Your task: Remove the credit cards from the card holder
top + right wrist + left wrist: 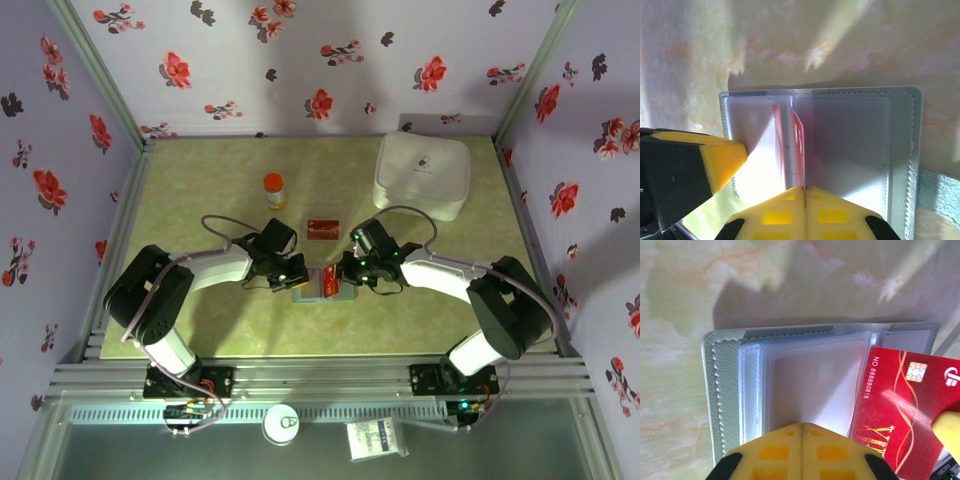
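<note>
Across the middle of the left wrist view: the card holder (725, 390) is lying open and flat on the table (690, 280), its stitched cover to the left and its clear sleeves fanning to the right.
Card in play: a red credit card (900, 405) is sitting at the right of that frame, tilted, overlapping the sleeve edge.
Right gripper: your right gripper (804, 197) is clenching that red card, and the pads are meeting on its thin edge at the bottom centre of the right wrist view.
Key relation: the card is standing edge-on straight ahead of those pads and running up the frame toward the holder's fold. Your pull is therefore looking like a straight draw back along the card's own plane.
Nearer arm: the right arm is already on the card, so the job is falling to it.
Left gripper: your left gripper (801, 432) is pinching tight at the bottom centre of its frame, seemingly on the near edge of a clear sleeve, and is anchoring the holder.
Card's look: it is showing glossy red with gold swirls, a chip, a printed number down one side and "VIP" lettering.
Holder's look: it is showing a dull grey-green cover, a neat seam, and frosted pockets that are reading as empty from here.
Already out: one more red card (323, 229) is lying loose just above the holder in the top view.
Watch: the sleeve may be lifting with the card if the anchor slips.
</note>
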You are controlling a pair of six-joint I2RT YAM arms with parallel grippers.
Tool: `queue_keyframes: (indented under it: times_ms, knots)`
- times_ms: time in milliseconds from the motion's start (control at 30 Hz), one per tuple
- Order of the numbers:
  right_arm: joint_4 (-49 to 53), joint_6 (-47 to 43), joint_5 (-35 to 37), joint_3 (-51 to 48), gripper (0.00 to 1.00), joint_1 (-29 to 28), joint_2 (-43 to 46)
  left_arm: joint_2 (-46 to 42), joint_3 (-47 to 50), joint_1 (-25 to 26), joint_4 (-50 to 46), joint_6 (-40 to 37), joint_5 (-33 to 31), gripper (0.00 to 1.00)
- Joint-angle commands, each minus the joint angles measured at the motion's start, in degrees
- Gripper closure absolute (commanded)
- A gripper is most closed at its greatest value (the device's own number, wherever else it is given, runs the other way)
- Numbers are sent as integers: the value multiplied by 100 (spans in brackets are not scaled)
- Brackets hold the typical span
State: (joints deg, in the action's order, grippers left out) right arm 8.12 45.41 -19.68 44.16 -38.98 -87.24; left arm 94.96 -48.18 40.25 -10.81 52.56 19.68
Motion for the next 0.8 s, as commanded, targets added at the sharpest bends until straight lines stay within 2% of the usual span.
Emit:
queue_keyframes:
  times_ms: [0,133,267,533,767]
  knots:
    - [600,-443,279,286,96,40,146,-168,-125,35,-204,3,-79,100]
    - [1059,-940,385,664,98,48,118,-349,-136,14,-210,-20,-145,99]
    - [1728,-1811,603,1236,99,49,15,-599,-55,-25,-266,-43,-257,98]
    - [2528,-4278,1196,2163,100,47,-242,-1159,365,-241,-326,-56,-369,96]
    - [3431,-6602,1379,3397,100,92,-951,-1715,623,-425,-646,-166,-439,95]
